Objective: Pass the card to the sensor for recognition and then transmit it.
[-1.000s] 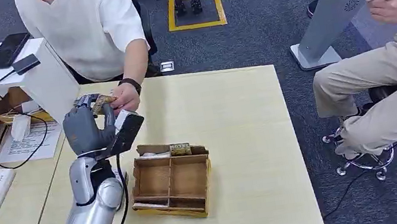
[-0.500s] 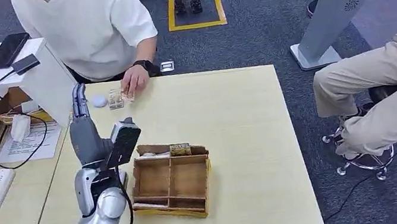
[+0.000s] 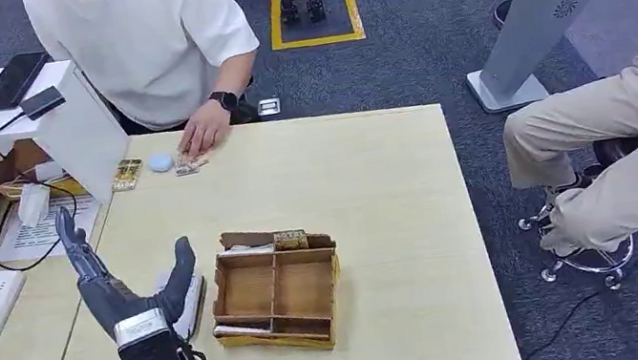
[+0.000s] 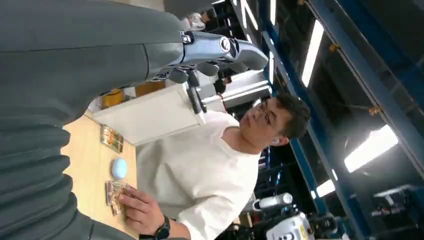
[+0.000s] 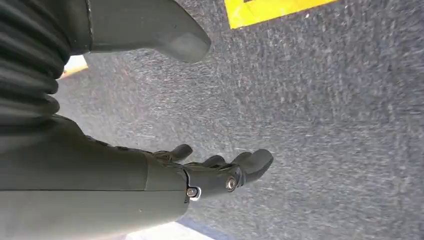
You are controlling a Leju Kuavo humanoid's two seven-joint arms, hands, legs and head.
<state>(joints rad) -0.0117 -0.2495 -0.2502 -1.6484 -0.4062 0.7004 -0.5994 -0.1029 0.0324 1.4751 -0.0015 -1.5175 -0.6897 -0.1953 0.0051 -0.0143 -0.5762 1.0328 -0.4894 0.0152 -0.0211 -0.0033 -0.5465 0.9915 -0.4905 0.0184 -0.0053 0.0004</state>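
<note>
Left hand (image 3: 125, 293) spread and empty; card (image 3: 188, 164) lies well ahead under a person's hand (image 3: 202, 137), likely handed over.

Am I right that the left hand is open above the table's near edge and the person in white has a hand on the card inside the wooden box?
Not quite. The left hand is open, but the person's hand rests on the card lying on the table beside a small round puck, not inside the wooden box. The head view shows it.

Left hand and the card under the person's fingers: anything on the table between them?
Head view: bare tabletop between left hand and card.
</note>
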